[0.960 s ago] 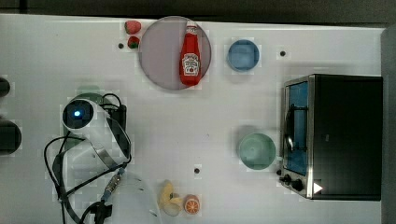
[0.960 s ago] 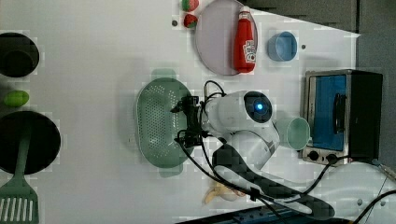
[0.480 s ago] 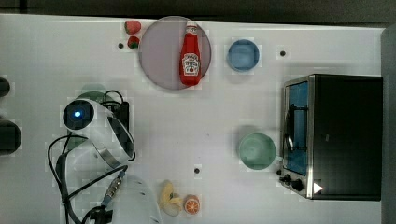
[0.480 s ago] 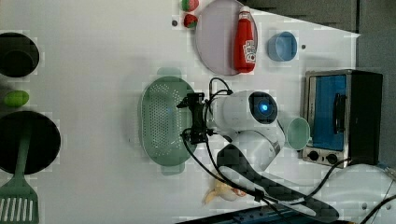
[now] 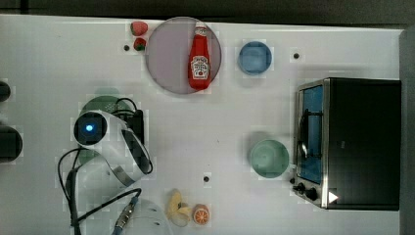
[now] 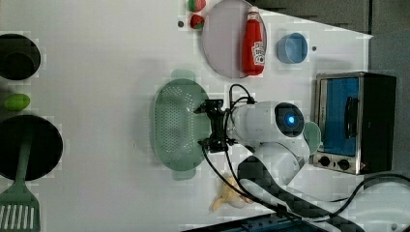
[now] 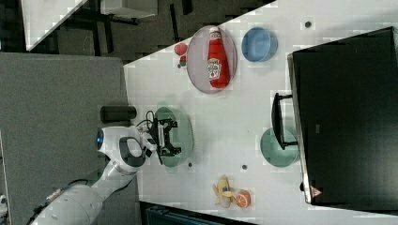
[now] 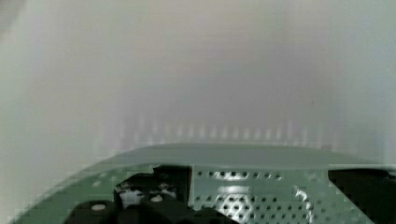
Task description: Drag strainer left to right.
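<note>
White tabletop (image 5: 58, 54) w/ dark surround, seen from overhead. My gripper (image 6: 209, 125) sits over the strainer (image 6: 176, 126), at the edge of its bowl on the left view's right side; fingers spread wide, nothing pinched. Can't tell if fingertips touch the plastic. In wrist view one dark finger (image 8: 154, 193) is low over the perforated wall of the strainer (image 8: 252, 196), the other at the far edge of frame.

Strainer = pale mint oval colander, lots of small holes, wide rim w/ tab handles at both ends. Lies on the top view's left part of the table (image 5: 98, 105), mostly under my arm there. Right view: strainer (image 7: 183, 133) near the table edge on the right view's left, gripper (image 7: 165, 137) on it.

Other stuff:
- Grey round plate (image 5: 169, 54) w/ ketchup bottle (image 5: 199, 58) lying flat on it, up top in top view.
- Two strawberries (image 5: 139, 28) just beside the plate.
- Blue bowl (image 5: 254, 58) near plate, apart from it.
- Teal-green bowl (image 5: 269, 158) just beside toaster oven (image 5: 357, 142) on the top view's right.
- Banana (image 5: 174, 205) + orange half (image 5: 200, 214), touching, near bottom edge.
- Left view: black pot (image 6: 18, 57), lime (image 6: 16, 102), black pan (image 6: 29, 147) w/ green spatula (image 6: 20, 203) on the left view's left, well apart from strainer.
</note>
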{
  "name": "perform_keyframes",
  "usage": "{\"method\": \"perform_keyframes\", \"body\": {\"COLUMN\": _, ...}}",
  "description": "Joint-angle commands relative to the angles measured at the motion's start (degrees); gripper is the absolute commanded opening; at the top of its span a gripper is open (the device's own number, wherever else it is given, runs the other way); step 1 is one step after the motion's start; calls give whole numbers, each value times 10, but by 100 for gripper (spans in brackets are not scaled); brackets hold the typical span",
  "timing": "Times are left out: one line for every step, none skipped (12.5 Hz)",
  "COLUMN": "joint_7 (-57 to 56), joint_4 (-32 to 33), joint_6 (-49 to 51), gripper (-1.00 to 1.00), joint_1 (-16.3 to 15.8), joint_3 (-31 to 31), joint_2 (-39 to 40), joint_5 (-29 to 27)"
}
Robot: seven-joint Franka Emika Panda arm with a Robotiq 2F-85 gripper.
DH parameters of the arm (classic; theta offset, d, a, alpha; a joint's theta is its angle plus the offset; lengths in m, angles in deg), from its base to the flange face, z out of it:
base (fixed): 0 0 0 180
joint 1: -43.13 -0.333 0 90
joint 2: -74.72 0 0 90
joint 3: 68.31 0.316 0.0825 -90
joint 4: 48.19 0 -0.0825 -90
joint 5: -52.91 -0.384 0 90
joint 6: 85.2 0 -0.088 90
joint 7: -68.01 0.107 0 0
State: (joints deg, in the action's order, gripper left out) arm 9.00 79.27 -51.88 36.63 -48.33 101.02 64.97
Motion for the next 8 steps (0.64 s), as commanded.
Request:
{"method": "perform_keyframes", "body": {"joint_7": -38, "joint_4": 16, "joint_6": 1, "gripper": 100, "joint_1": 38, "joint_3": -19, "joint_2": -12, "joint_5": -14}}
{"method": "perform_keyframes", "body": {"joint_7": -39, "joint_4": 21, "joint_6": 1, "gripper": 100, "joint_1": 43, "joint_3": -22, "joint_2": -16, "joint_5": -14}}
{"method": "perform_keyframes", "body": {"joint_7": -42, "joint_4": 25, "joint_6": 1, "gripper": 100, "joint_1": 49, "joint_3": -25, "joint_2": -20, "joint_5": -14}}
{"method": "perform_keyframes", "body": {"joint_7": -51, "joint_4": 30, "joint_6": 1, "gripper": 100, "joint_1": 55, "joint_3": -29, "joint_2": -22, "joint_5": -14}}
{"method": "perform_keyframes", "body": {"joint_7": -67, "joint_4": 35, "joint_6": 1, "gripper": 100, "joint_1": 60, "joint_3": -33, "joint_2": -25, "joint_5": -14}}
{"method": "perform_keyframes", "body": {"joint_7": -88, "joint_4": 38, "joint_6": 0, "gripper": 100, "joint_1": 65, "joint_3": -39, "joint_2": -27, "joint_5": -14}}
{"method": "perform_keyframes", "body": {"joint_7": -109, "joint_4": 41, "joint_6": 0, "gripper": 100, "joint_1": 71, "joint_3": -46, "joint_2": -30, "joint_5": -14}}
{"method": "perform_keyframes", "body": {"joint_7": -131, "joint_4": 43, "joint_6": -1, "gripper": 100, "joint_1": 76, "joint_3": -53, "joint_2": -34, "joint_5": -14}}
